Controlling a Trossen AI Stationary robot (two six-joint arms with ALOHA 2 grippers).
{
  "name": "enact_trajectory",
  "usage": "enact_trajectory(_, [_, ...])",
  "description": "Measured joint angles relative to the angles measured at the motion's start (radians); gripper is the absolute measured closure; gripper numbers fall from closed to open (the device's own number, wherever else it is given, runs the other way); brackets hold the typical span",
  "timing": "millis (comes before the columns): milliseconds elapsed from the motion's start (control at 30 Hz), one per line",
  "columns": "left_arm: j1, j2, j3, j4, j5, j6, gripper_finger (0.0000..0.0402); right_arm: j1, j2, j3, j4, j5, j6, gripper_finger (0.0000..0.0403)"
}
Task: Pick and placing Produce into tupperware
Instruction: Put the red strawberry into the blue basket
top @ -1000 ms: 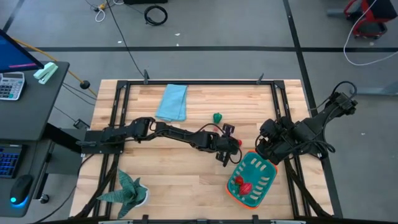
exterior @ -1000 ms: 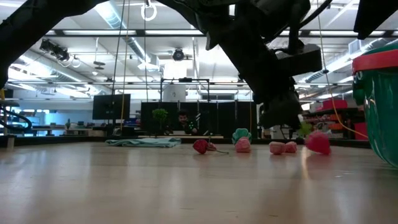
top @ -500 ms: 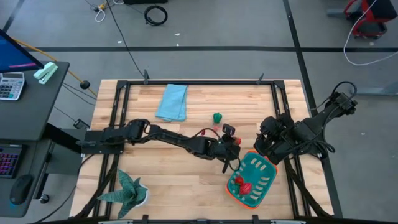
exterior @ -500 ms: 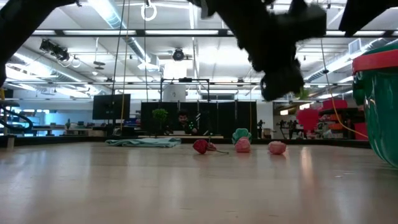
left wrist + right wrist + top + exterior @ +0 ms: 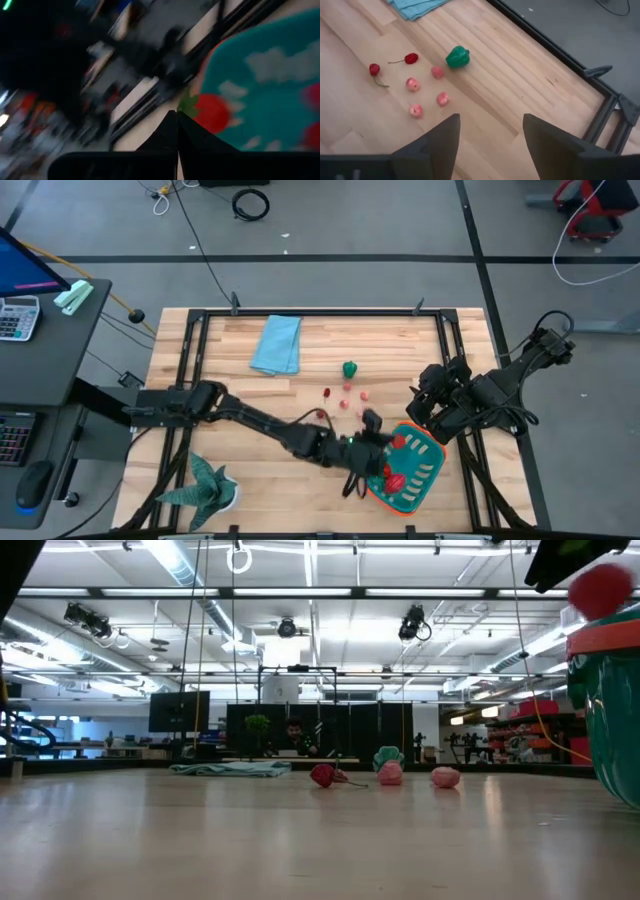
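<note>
The teal tupperware (image 5: 412, 470) with its orange rim sits at the table's near right; red pieces (image 5: 390, 477) lie inside. My left gripper (image 5: 383, 446) hovers over its left rim, shut on a red strawberry-like piece (image 5: 212, 114), which the low view shows above the rim (image 5: 600, 588). Loose produce lies on the wood beyond: a green pepper (image 5: 457, 56), two cherries (image 5: 411, 58) and several pink pieces (image 5: 412, 83). My right gripper (image 5: 490, 132) is open and stays by the tupperware's far right corner (image 5: 428, 412), nothing between its fingers. My left gripper pinches the red piece by its green leafy top (image 5: 188, 104) at the free ends of its two fingers. The piece is lifted clear, over the teal floor of the tupperware (image 5: 265, 75) and above its rim (image 5: 600, 635).
A light blue folded cloth (image 5: 277, 343) lies at the far left of the table. A green star-shaped plant (image 5: 205, 485) stands at the near left corner. Black frame rails (image 5: 195, 350) run along the table's sides. Bare wood stretches between the plant and the tupperware.
My left gripper has lifted a red piece off the table from the produce group and carried it toward the near right, up over the tupperware's rim, the arm stretching out. The remaining pieces stay where they were. My right arm has moved a little.
</note>
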Motion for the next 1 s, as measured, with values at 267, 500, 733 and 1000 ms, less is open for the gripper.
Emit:
enact_trajectory(267, [-0.035,0.005,-0.001,-0.002,0.153,-0.206,0.0401,-0.001,0.000,0.000,0.000,0.006,-0.008,0.0188])
enact_trajectory(500, [0.016,0.079,-0.003,0.013,0.406,-0.360,0.0401,-0.001,0.000,0.000,0.000,0.006,-0.009,0.0188])
enact_trajectory(733, [0.037,0.095,-0.001,0.023,0.403,-0.376,0.0400,-0.001,0.000,0.000,0.000,0.006,-0.010,0.0191])
enact_trajectory(1000, [0.070,0.152,-0.001,0.027,0.489,-0.440,0.0395,-0.001,-0.001,0.000,0.001,0.005,-0.008,0.0191])
